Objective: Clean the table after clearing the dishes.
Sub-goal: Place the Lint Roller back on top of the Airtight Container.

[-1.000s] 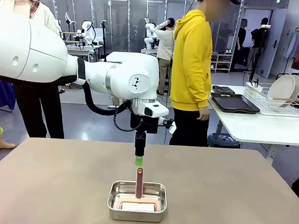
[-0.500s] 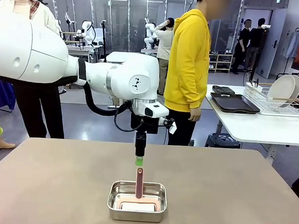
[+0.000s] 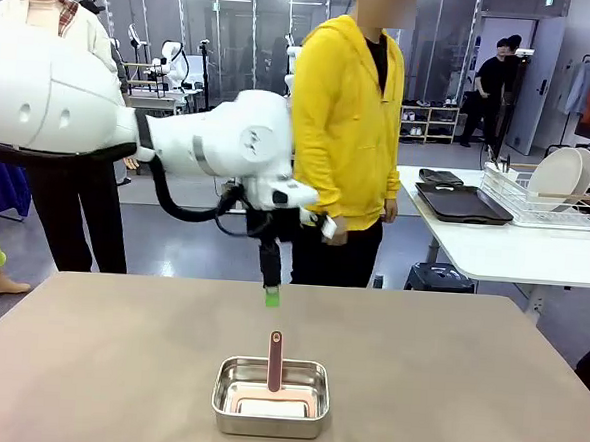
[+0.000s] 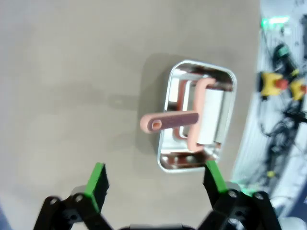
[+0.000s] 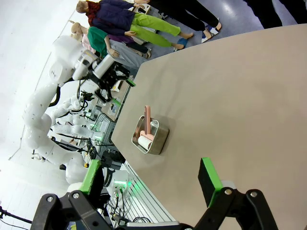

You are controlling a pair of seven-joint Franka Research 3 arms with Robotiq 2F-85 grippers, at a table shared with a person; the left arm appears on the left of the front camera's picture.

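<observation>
Matt table (image 3: 465, 392), shiny steel pan (image 3: 269, 420).

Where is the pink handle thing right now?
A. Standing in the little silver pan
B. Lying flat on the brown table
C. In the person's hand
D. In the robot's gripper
A. The pink handle stands up out of the small steel pan on the table, while the left gripper hangs open above it, holding nothing.

A robotics lab: other robot arms (image 3: 170, 58) at benches, glass partitions (image 3: 227, 27), polished floor.
</observation>
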